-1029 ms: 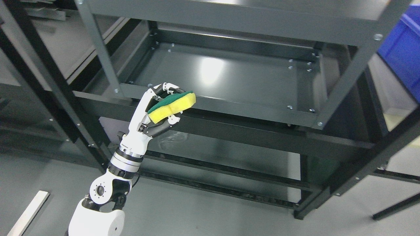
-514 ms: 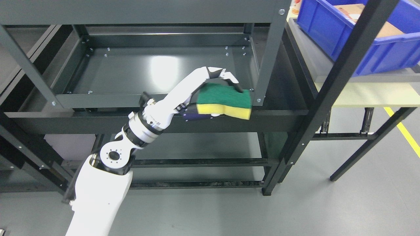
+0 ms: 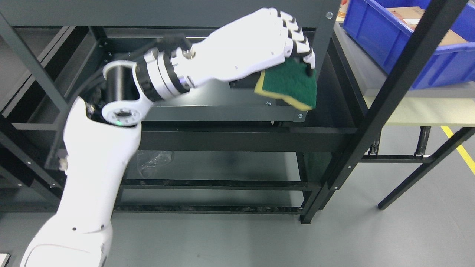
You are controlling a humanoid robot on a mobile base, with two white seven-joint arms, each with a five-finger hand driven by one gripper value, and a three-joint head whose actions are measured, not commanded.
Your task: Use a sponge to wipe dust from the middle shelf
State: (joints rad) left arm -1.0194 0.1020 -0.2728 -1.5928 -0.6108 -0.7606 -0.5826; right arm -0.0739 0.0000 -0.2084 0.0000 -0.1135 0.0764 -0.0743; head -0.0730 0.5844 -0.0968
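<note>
A: Starting at the far left: white left arm (image 3: 92, 159) coming up from the bottom corner, bent at the elbow joint in front of the dark metal rack (image 3: 237, 139). Looks about right?

B: Yep. Then reaching rightward across the front of the middle shelf (image 3: 222, 111), forearm angled up toward the top right. Left hand (image 3: 256, 48) seen from the back, knuckles up.

A: And the fingers (image 3: 297, 40)?

B: Curled down over the sponge (image 3: 287, 85), gripping it against the palm. Fingertips hooked over the far edge, near the rack's right front post.

A: Sponge itself?

B: Green scrub side facing the camera, thin yellow strip showing along the left and bottom edges. Tilted, hanging above the shelf's front right corner. Touching the shelf surface or not, can't tell from this angle.

A: Anything lower down?

B: Bit of crumpled clear plastic (image 3: 154, 161) on the lower level, just right of the arm. Grey floor (image 3: 259, 241) below.

A: Further right?

B: Black slanted frame bar (image 3: 378, 111) crossing the picture, then a blue bin (image 3: 408, 44) at the top right with something brown and cardboard-like inside, sitting on a pale tabletop (image 3: 419, 109). Yellow floor line (image 3: 458, 148) at the far right edge. No sign of the right arm anywhere.
</note>
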